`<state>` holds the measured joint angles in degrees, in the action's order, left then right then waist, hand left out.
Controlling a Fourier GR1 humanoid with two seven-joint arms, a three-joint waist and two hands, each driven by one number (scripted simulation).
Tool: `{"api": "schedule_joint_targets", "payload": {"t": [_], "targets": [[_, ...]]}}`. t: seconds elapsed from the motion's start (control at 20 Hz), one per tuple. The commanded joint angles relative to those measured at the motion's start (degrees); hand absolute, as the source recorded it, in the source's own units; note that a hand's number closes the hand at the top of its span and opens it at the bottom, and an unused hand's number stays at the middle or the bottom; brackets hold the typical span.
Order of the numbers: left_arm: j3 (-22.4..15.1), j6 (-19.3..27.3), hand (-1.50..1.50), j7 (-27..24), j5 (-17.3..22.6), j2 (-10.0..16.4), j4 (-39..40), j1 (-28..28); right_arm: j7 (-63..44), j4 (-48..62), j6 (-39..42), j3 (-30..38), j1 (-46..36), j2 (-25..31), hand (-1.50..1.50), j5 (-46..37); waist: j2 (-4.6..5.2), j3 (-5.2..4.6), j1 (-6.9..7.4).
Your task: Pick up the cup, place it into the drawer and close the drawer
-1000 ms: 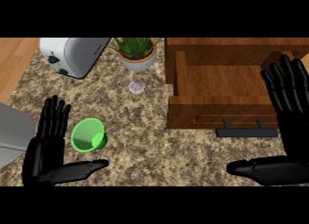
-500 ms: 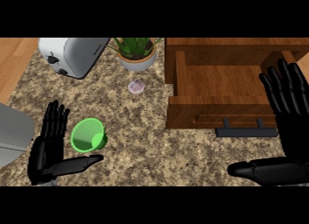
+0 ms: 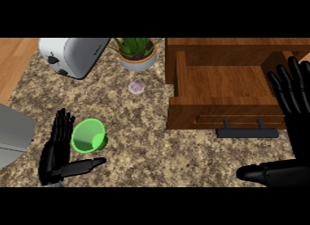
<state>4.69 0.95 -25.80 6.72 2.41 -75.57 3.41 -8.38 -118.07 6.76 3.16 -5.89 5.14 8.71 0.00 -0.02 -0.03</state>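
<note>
Left robot hand (image 3: 55,157) beside green cup (image 3: 89,136)
Fingers wide, cup at its 2 o'clock; right robot hand (image 3: 305,131), wide too, 3 o'clock of the drawer (image 3: 223,87).

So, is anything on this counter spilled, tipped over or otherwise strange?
Nothing stands out. The green cup seems upright beside the open left hand, the drawer is pulled open, and the toaster only sits at an angle.

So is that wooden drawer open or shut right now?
Open. The drawer is pulled out: its wooden floor and side walls show from above, with nothing inside, and its black handle sits at the front.
</note>
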Motion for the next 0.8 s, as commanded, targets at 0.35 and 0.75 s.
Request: {"api": "schedule_joint_targets", "payload": {"t": [0.35, 0.75], "targets": [[4.1, -1.2, -1.5, -8.5, 1.4, 1.5, 13.0, -5.1, 0.6, 0.3, 1.5, 0.6, 0.5, 0.4, -1.5, 0.2, -0.01, 0.02, 0.03], [5.4, -3.8, -1.5, -16.3, 1.0, 2.7, 26.0, -8.8, -1.6, -1.6, -0.7, -2.3, -0.5, -1.4, -1.5, -2.2, 0.03, 0.0, -0.07]]}}
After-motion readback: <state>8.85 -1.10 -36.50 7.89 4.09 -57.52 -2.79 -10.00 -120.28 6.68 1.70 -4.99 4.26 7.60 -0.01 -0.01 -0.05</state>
